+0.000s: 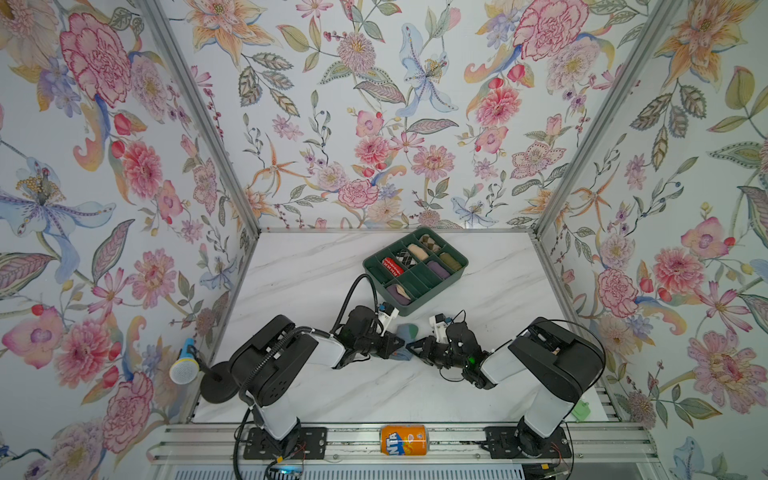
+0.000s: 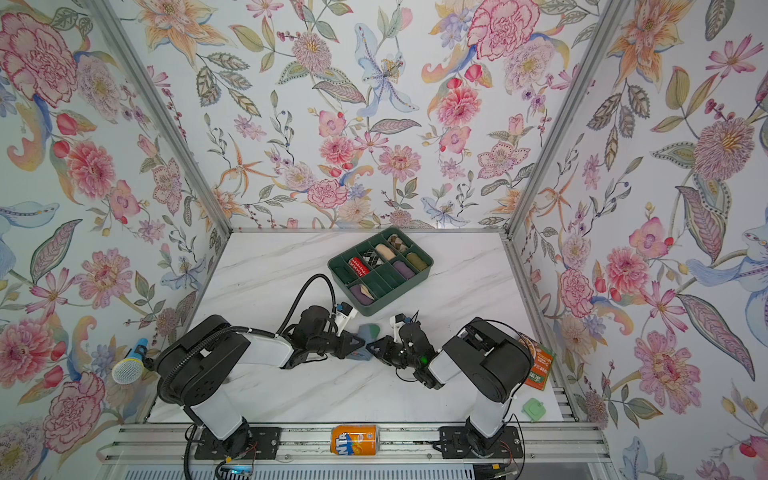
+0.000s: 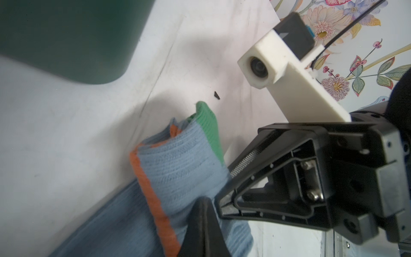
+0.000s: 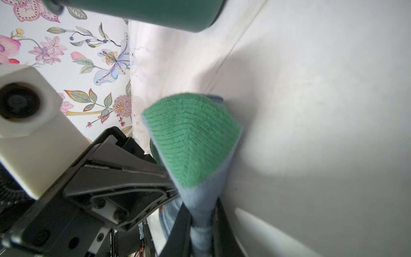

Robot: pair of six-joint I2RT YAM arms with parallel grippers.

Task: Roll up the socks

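The socks (image 1: 406,333) (image 2: 369,332) lie bunched on the white table between my two grippers, grey-blue ribbed knit with an orange stripe (image 3: 153,195) and a green end (image 4: 191,138). The left gripper (image 3: 203,224) (image 1: 398,345) is shut, its tips pressed into the socks' folded fabric (image 3: 178,169); no fabric shows between the jaws. The right gripper (image 4: 201,229) (image 1: 412,347) is shut on a pinched strip of the blue knit just below the green end, which stands up from its jaws. The two grippers' tips almost meet in both top views.
Close behind the grippers stands a dark green compartment tray (image 1: 438,291) (image 2: 399,291) with several rolled socks in it. An orange can (image 1: 404,439) lies on the front rail. A microphone (image 1: 185,365) stands at the left, and a small green object (image 1: 581,409) and a packet (image 2: 540,365) at the right.
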